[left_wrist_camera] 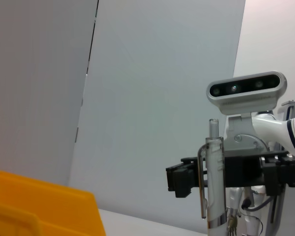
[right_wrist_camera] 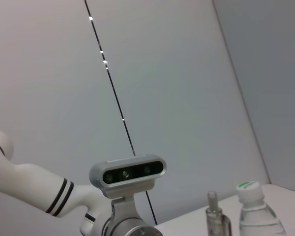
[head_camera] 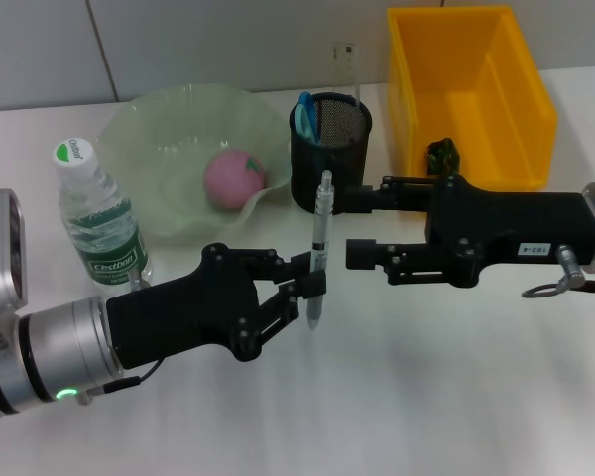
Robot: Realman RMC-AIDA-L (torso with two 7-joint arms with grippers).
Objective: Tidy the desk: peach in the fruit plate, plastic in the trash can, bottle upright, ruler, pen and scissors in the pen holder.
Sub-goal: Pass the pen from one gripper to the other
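My left gripper [head_camera: 312, 276] is shut on a clear pen [head_camera: 321, 233] and holds it upright above the table, in front of the black mesh pen holder [head_camera: 330, 149]. The pen [left_wrist_camera: 214, 182] also shows in the left wrist view. My right gripper [head_camera: 360, 228] stands open just right of the pen, with nothing between its fingers. A clear ruler [head_camera: 347, 64] and a blue-handled item [head_camera: 303, 114] stand in the holder. The pink peach [head_camera: 235, 178] lies in the green fruit plate [head_camera: 169, 119]. The bottle [head_camera: 99, 223] stands upright. Dark green plastic [head_camera: 442, 154] lies in the yellow trash can [head_camera: 466, 94].
The pen holder stands between the fruit plate and the yellow can, at the back of the white table. The bottle [right_wrist_camera: 255, 214] stands behind my left arm. A grey wall runs behind the table.
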